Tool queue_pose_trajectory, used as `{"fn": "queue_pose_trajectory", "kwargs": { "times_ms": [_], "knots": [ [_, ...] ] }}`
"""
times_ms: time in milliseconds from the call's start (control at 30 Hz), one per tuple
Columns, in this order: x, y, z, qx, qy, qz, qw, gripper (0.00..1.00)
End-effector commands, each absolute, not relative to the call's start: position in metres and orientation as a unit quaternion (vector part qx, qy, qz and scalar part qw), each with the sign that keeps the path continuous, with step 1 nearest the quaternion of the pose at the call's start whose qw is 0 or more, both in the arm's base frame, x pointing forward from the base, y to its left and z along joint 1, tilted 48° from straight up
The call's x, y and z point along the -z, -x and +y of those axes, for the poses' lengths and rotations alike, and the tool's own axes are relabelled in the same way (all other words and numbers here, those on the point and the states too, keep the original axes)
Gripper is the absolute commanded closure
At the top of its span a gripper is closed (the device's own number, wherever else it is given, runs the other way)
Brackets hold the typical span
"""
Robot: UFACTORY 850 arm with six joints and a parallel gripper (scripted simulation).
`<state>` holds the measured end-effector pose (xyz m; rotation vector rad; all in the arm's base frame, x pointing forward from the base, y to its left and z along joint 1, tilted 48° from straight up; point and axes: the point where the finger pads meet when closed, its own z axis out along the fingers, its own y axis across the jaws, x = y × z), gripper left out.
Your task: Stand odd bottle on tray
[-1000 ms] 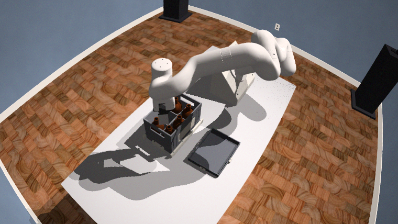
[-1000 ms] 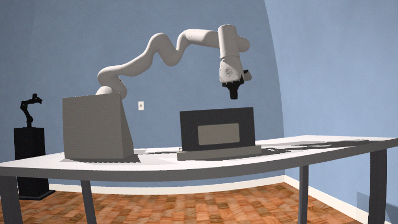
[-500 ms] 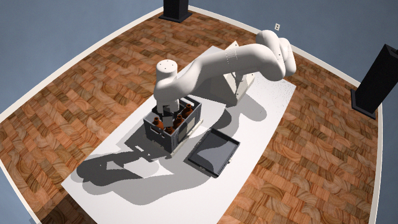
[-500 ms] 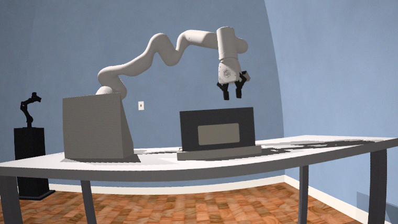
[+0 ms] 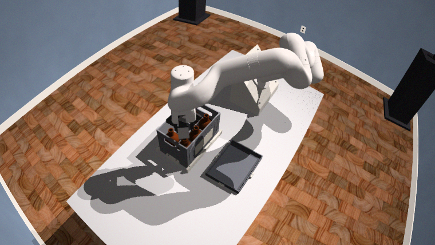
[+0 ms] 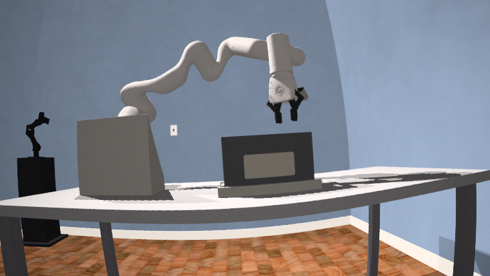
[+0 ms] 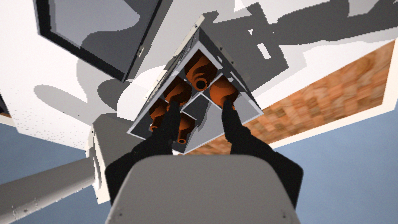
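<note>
A dark grey crate (image 5: 192, 142) stands on a pale base on the white table and holds several brown bottles, such as the bottle at the back (image 5: 205, 121) and the bottle at the left (image 5: 172, 134). One compartment near the middle looks empty in the wrist view. The dark tray (image 5: 233, 165) lies flat and empty to the crate's right. My gripper (image 6: 285, 116) hangs open and empty a short way above the crate's top (image 6: 267, 159). In the wrist view my gripper's fingers straddle the crate's middle (image 7: 197, 90), above the bottle mouths, with the tray (image 7: 95, 30) at the upper left.
The arm's grey pedestal (image 5: 258, 91) stands on the table behind the crate. Black pillars (image 5: 410, 88) stand on the wood floor off the table. The table edge runs close to the crate's left side.
</note>
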<state>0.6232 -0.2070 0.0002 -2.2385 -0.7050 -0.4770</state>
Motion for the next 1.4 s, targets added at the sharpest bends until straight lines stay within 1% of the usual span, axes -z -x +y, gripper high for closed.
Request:
{"fn": "queue_pose_trajectory", "kwargs": {
  "times_ms": [0,1367],
  "knots": [
    [-0.001,-0.624,-0.208,0.186,0.87,-0.274,0.364,0.35],
    [0.012,-0.626,-0.194,0.186,0.871,-0.274,0.364,0.35]
  ]
}}
